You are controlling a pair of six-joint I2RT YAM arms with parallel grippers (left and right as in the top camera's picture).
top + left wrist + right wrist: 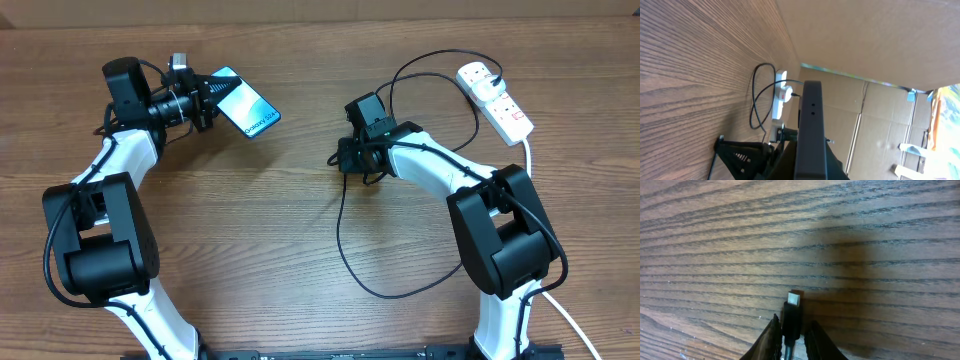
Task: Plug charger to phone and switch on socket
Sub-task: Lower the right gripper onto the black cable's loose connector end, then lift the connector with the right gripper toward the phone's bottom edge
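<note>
My left gripper (207, 100) is shut on the phone (246, 104), holding it lifted and tilted at the far left with its blue screen up. In the left wrist view the phone (811, 130) shows edge-on as a dark slab between the fingers. My right gripper (345, 158) is closing on the charger's connector (792, 314), whose metal tip points out just above the wood. The black charger cable (345, 235) loops over the table and back to the socket (495, 98) at the far right. The socket also shows in the left wrist view (781, 95).
The socket's thick white cord (528, 160) runs down the right side behind my right arm. The charger cable makes a wide loop (390, 290) on the table in front of the right arm's base. Cardboard walls (880, 45) stand around the table.
</note>
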